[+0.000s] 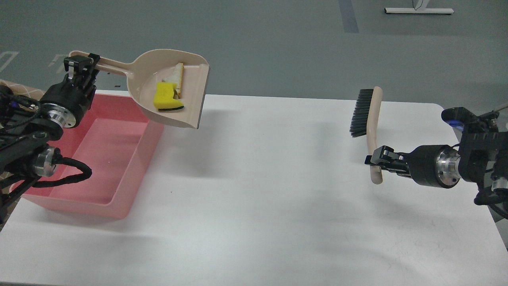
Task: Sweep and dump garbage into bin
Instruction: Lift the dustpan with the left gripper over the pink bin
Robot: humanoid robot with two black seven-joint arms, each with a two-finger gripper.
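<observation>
My left gripper (pixel 81 65) is shut on the handle of a beige dustpan (pixel 190 107) and holds it in the air above the far right corner of the pink bin (pixel 135 174). The pan holds the garbage: a yellow sponge chunk (pixel 166 99) and a white bread wedge (pixel 176 79) with brown crust. The pan's open lip points right and down, over the table beside the bin. My right gripper (pixel 377 159) is shut on the handle of a beige brush with black bristles (pixel 361 113), held upright at the right.
The white table (pixel 262 190) spreads between the bin and the brush. The bin stands at the table's left edge and shows nothing inside. Grey floor lies beyond the far edge, with a white stand foot (pixel 418 10) at top right.
</observation>
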